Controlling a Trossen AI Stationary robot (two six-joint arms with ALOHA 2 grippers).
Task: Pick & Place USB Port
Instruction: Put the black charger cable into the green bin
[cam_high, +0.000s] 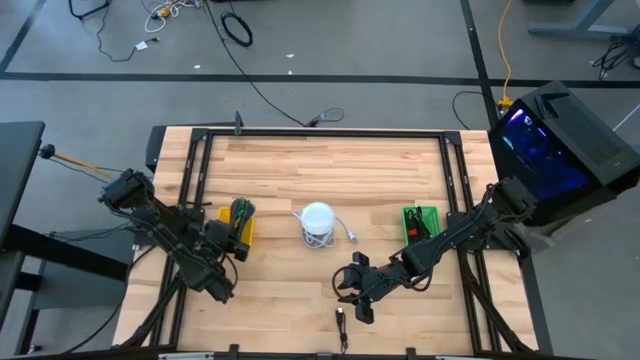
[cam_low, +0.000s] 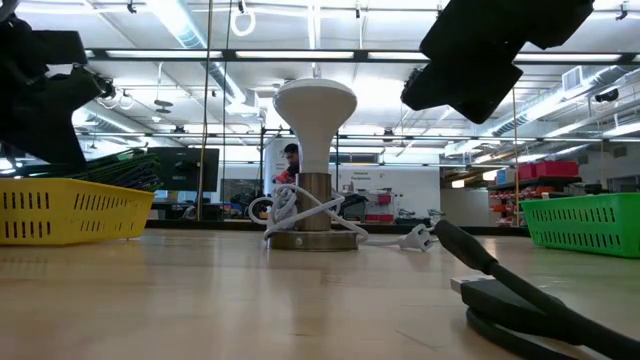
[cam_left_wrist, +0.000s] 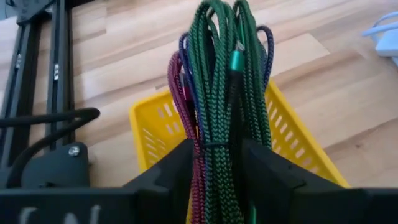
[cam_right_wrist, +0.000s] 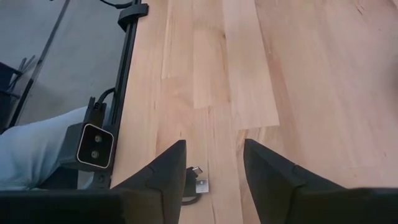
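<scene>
At bottom centre of the high view, a black USB cable (cam_high: 342, 325) lies on the wooden table (cam_high: 330, 170), its metal plug end bare; in the right wrist view it shows just below and between the fingertips. The right gripper (cam_high: 352, 292) hovers just above it, jaws parted, holding nothing. At left, the left gripper (cam_high: 238, 236) stands over the yellow basket (cam_high: 243, 228), jaws partly open around a hanging bundle of green, maroon and purple braided cables (cam_left_wrist: 217, 106).
</scene>
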